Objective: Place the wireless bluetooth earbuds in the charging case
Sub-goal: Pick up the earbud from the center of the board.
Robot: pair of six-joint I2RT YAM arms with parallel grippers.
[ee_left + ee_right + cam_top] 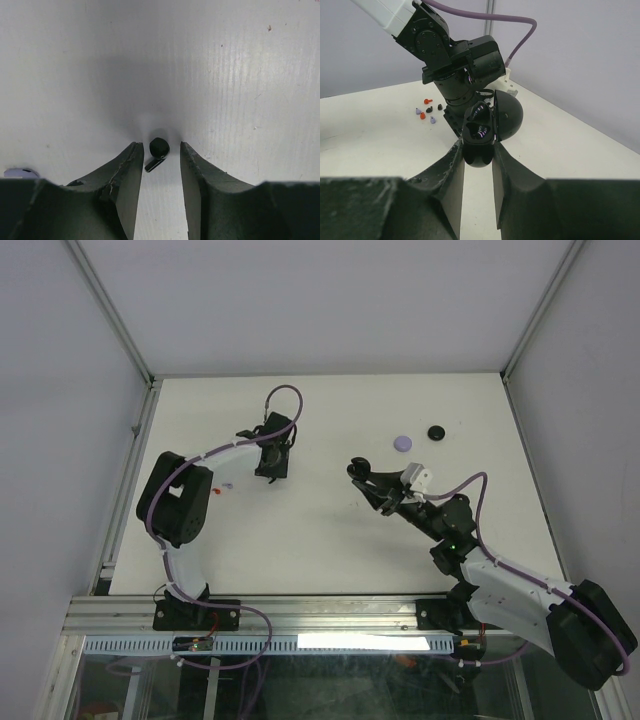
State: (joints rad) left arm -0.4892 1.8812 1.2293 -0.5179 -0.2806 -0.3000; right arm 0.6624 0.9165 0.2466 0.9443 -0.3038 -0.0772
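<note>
A black earbud (159, 148) lies on the white table, head away from the camera and stem towards the left finger. My left gripper (159, 145) is down at the table with its jaws either side of the earbud, open, a small gap on each side. From above, this gripper (271, 473) hides the earbud. My right gripper (478, 148) is shut on the black charging case (480, 134), held above the table with its rounded lid (510, 116) hinged open and the sockets facing the camera. The top view shows the case (362, 469) right of centre.
A purple disc (403, 441) and a black disc (436, 432) lie at the back right. Several small red, purple and black earbuds are scattered near the left arm, with a purple piece (21, 173) at the left gripper's side. Walls enclose the table.
</note>
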